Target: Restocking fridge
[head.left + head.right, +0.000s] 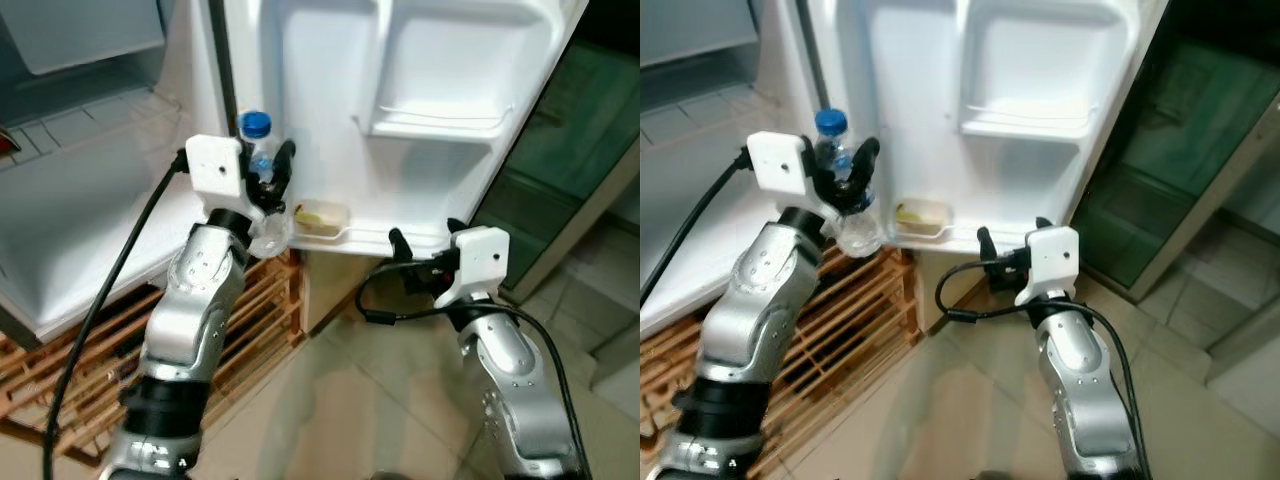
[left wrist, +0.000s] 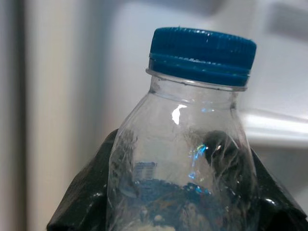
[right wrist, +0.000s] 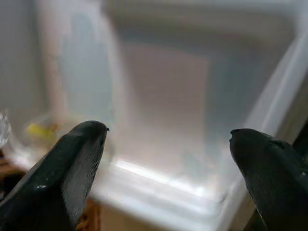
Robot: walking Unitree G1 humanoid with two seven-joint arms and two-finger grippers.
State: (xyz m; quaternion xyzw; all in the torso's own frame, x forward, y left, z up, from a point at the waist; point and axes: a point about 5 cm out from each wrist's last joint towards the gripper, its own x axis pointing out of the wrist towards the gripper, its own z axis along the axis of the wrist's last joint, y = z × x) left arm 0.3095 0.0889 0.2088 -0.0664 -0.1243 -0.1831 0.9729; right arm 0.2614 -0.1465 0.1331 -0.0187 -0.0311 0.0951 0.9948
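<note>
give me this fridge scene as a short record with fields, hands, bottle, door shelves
left hand: shut on the water bottle, raised beside the lower door shelf
water bottle: clear plastic, blue cap, held upright, not yet on a shelf
right hand: open, holding nothing, close to the lower door shelf's front edge
fridge door: open, white inside
lower door shelf: holds a small clear container
small clear container: something yellow inside, contents unclear
upper door shelf: looks bare
wooden rack: slatted, under the fridge
</note>
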